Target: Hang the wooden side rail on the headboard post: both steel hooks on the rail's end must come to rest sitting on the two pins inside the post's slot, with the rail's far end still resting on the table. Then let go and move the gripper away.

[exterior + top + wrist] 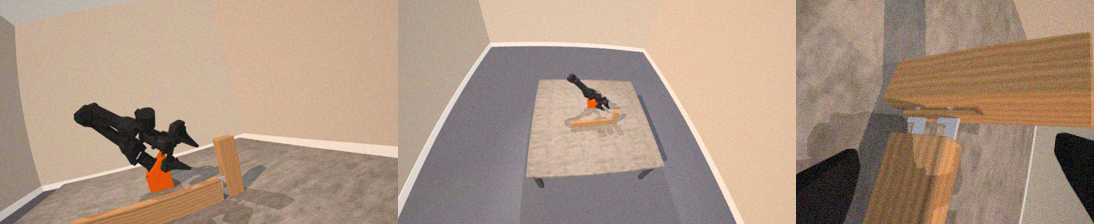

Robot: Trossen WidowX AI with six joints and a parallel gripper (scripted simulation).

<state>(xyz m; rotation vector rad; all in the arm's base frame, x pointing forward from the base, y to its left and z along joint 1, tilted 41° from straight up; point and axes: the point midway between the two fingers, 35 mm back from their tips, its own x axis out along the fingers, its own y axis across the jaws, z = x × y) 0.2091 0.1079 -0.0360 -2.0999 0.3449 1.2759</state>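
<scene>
The wooden side rail (590, 123) (159, 207) (891, 180) lies along the table, its hook end close to the upright headboard post (615, 116) (229, 166) (996, 80). A narrow gap separates the wood of the two. Two pale steel hooks (948, 127) (223, 179) span this gap towards the post's slot (941, 113). Small pale bits show at the slot; whether the hooks sit on the pins cannot be told. My gripper (605, 107) (194, 157) (957, 151) is open and empty, raised above the table behind the rail, left of the post in the exterior view. It touches neither.
The orange arm base (592, 103) (160, 180) stands on the table (557, 152) behind the rail. The black arm (580, 84) (113, 124) leans from it over the table towards the post. Shadows of arm and post fall around the rail.
</scene>
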